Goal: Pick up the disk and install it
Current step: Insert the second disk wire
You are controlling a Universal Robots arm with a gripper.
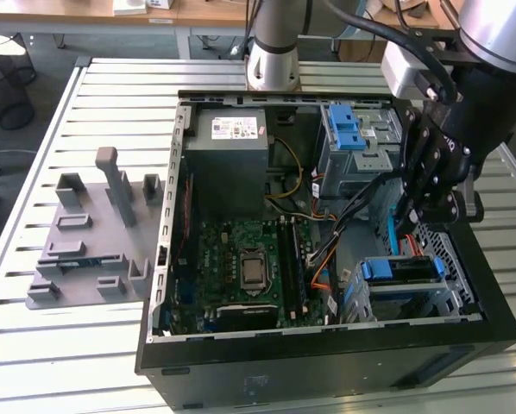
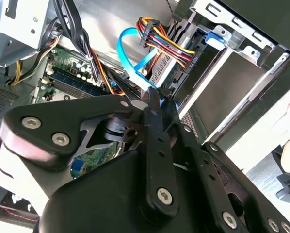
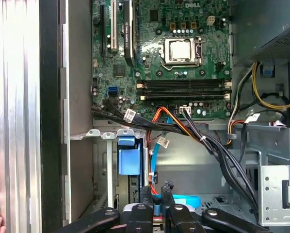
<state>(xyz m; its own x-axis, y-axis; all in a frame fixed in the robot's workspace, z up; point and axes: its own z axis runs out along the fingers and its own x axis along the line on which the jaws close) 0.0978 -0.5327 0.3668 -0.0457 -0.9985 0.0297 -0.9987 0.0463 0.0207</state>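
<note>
Gripper [image 1: 411, 226] fingers closed, empty, at 3 o'clock of the exterior view above blue-railed disk [image 1: 402, 274]; probably rigid, dense, shock-sensitive; grasp by rails.

The robot arm [image 1: 280, 43] has a round column of light grey metal with a darker grey ring, standing at 12 o'clock of the exterior view. At 2 o'clock its wrist [image 1: 500, 30] is a shiny silver cylinder, and a pale grey box is fixed beside it. Thick black cables [image 1: 396, 39] run in curves over this box. The gripper [image 1: 411, 217] is matte black, built from flat linkage bars. In the second wrist view the gripper [image 2: 154, 104] shows silver round screw heads [image 2: 164, 195] at its joints, and a white rounded part [image 2: 7, 167] sits at 8 o'clock.
</note>
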